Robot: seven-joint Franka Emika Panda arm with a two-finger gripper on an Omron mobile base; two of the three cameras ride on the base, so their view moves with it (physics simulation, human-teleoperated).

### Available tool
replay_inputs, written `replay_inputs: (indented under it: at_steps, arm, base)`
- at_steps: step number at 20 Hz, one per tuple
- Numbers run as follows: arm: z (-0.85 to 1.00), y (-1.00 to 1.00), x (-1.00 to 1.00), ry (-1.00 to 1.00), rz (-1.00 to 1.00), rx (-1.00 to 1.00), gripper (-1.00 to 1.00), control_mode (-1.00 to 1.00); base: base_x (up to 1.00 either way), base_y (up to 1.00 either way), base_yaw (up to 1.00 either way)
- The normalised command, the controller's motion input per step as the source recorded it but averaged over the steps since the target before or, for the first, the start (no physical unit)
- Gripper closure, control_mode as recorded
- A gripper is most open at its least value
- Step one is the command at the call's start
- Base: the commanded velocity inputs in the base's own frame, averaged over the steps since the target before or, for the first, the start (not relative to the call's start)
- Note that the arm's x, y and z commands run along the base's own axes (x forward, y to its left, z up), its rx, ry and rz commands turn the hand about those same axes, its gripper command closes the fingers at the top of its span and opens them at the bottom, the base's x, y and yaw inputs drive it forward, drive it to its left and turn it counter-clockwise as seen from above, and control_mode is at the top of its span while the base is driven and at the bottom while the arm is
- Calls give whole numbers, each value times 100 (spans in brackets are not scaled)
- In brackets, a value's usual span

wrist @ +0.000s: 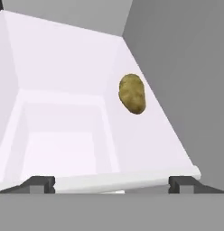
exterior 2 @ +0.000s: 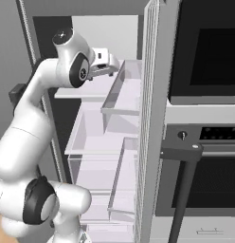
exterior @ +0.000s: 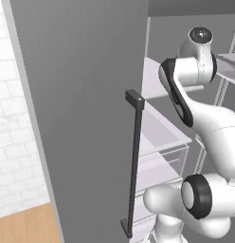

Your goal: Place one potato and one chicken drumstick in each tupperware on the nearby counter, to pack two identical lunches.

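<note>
Reaching into the open fridge, the arm [exterior: 195, 109] crosses past the door's dark handle [exterior: 133, 161] from the left base. From the right base, the gripper [exterior 2: 110, 64] sits at the upper shelf [exterior 2: 124, 90]. Hand view: fingertips [wrist: 39, 182] spread wide, empty; potato [wrist: 132, 94] lies ahead, right of centre, long axis roughly pointing away.

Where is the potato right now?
In the hand view the yellowish-green potato lies on a pale fridge shelf, right of centre near the grey side wall, ahead of the open gripper and not touching it.
</note>
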Motion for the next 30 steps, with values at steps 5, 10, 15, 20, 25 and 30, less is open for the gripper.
replay_inputs:
  at_steps: [5, 10, 15, 20, 25, 30]
  arm:
    - [-9, -26, 43, 11, 0, 0, -100, -100]
    - [-21, -14, 32, 9, 0, 2, -100, -100]
    - [-25, -19, 46, 5, 0, 0, -100, -100]
    - [-16, -20, 56, 3, 0, 0, -100, -100]
    - [-23, -14, 63, 3, 0, 0, -100, -100]
    - [-19, -14, 50, 0, 1, 7, -100, -100]
  base:
    - [0, 0, 0]
    - [0, 0, 0]
    - [0, 0, 0]
    - [0, 0, 0]
    - [0, 0, 0]
    - [0, 0, 0]
